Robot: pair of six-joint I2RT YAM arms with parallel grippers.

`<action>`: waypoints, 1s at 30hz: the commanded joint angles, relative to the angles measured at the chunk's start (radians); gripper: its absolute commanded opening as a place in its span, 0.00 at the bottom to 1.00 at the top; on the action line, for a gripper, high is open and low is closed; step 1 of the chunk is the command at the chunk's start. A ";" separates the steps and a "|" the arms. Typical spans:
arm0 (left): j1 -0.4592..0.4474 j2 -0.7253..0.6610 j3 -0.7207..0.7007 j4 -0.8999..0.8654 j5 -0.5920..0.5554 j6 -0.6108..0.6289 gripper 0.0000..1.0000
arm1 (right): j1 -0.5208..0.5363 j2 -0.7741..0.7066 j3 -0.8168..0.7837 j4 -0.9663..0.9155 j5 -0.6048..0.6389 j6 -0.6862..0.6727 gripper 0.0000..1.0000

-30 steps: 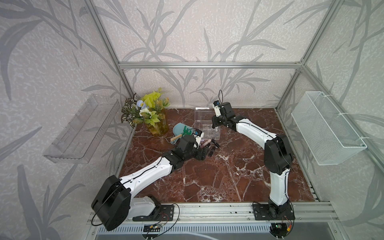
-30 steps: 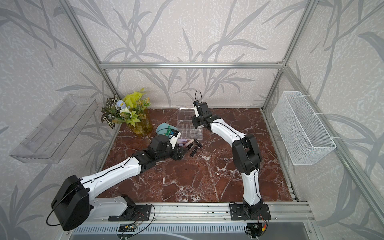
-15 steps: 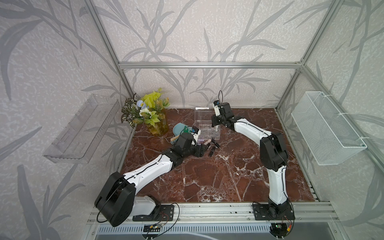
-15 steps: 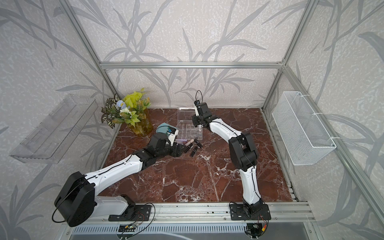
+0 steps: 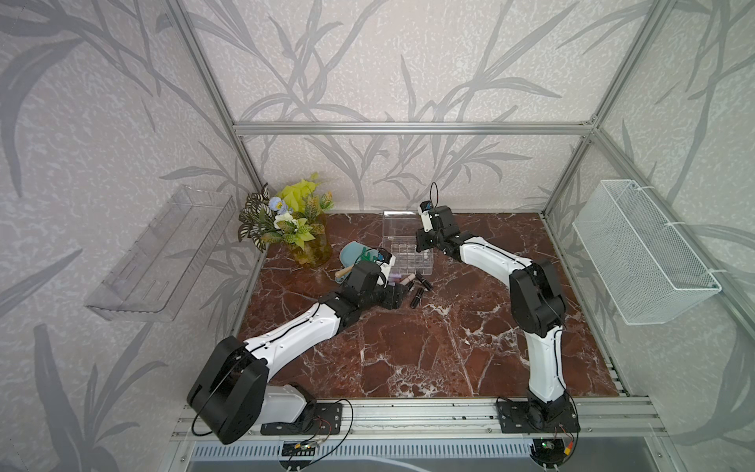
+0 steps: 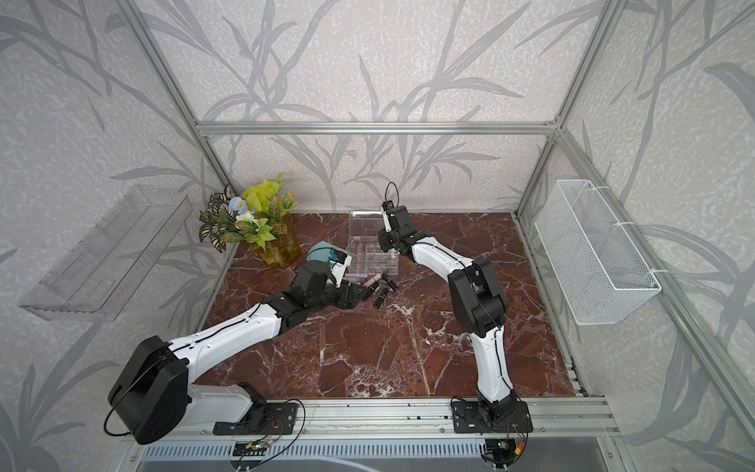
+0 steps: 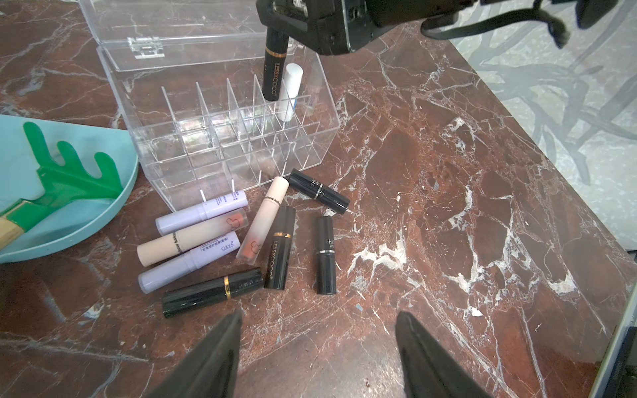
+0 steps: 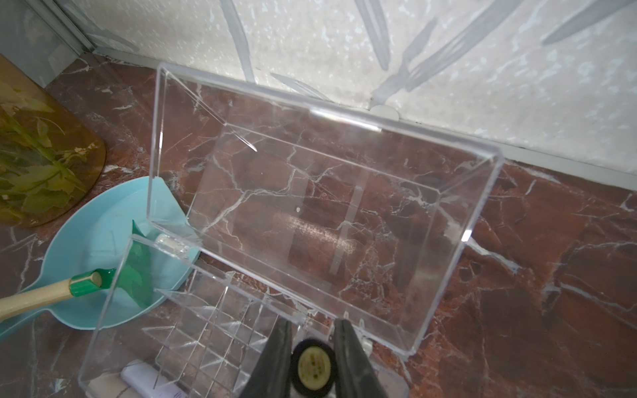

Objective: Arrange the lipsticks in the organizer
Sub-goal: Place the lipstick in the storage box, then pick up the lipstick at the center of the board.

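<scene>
R fingers [image 8: 275, 358] clamp black lipstick [image 7: 274, 69], upper end hidden | L fingers [image 7: 213, 355] apart, empty

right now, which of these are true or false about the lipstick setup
1. The right fingers grip an upright black lipstick at the organizer. True.
2. The organizer's lid is closed. False: the lid is folded back, open.
3. A white lipstick stands in a compartment. True.
4. The left fingers hold a lipstick. False: the left fingers are open and empty.
5. The green rake stands in the organizer. False: the green rake lies in the teal dish.
</scene>
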 commanded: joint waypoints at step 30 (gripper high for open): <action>-0.005 0.107 0.064 -0.028 0.111 -0.014 0.64 | 0.015 -0.644 -0.347 -0.286 -0.198 0.181 0.52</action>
